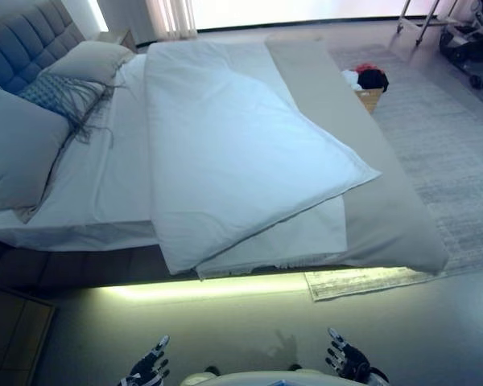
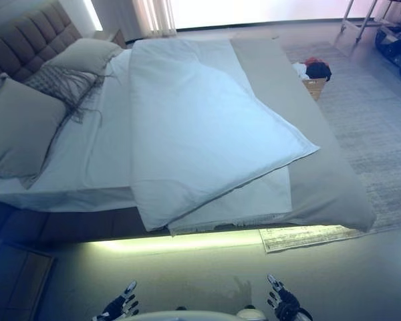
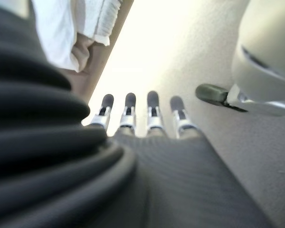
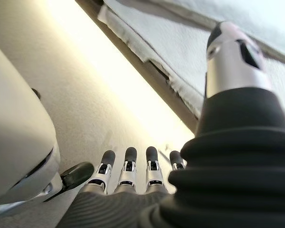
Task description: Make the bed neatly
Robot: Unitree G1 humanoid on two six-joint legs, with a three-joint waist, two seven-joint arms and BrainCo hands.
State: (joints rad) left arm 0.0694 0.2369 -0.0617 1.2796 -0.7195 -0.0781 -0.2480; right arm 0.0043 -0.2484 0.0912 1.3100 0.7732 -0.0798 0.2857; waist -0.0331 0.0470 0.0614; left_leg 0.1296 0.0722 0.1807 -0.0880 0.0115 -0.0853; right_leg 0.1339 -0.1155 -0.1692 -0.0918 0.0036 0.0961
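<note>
The bed point(image 1: 80, 265) lies across the view with its grey tufted headboard point(image 1: 20, 44) at the left. A white duvet point(image 1: 233, 153) lies askew on it, folded over itself, its near corner hanging over the near edge. A grey-beige blanket point(image 1: 386, 209) covers the foot end at the right. Three pillows point(image 1: 20, 145) lie by the headboard, one patterned with fringe point(image 1: 64, 96). My left hand point(image 1: 149, 368) and right hand point(image 1: 346, 358) hang low over the floor in front of the bed, both open and empty, apart from the bedding.
A wicker basket point(image 1: 369, 96) with clothes stands on the grey rug point(image 1: 451, 153) beyond the bed's foot. The rug's corner shows from under the bed at the near right. A nightstand point(image 1: 12, 330) is at the near left. A metal rack point(image 1: 423, 20) stands far right.
</note>
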